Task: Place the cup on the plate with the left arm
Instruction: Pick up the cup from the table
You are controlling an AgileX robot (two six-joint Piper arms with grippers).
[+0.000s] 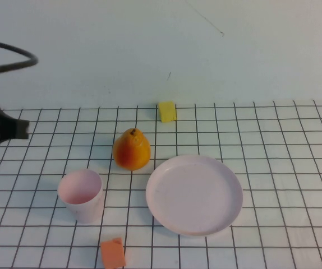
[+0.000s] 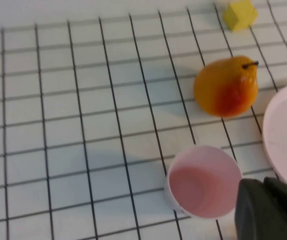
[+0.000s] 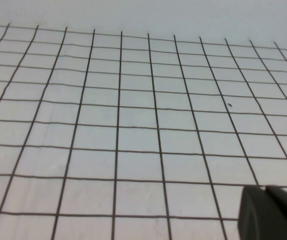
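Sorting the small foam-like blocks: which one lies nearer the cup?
The orange block, just in front of the cup. The yellow block sits far back, beyond the pear.

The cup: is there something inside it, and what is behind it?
The cup stands upright and looks empty. The pear lies behind it toward the plate. The left gripper is at the table's left edge; the right gripper is over bare grid.

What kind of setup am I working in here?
Likely a lab test bench: a white gridded table against a plain wall, with toy-like props, a cup, plate and pear. Left pincer is moving at the table's left edge; right pincer over bare grid.
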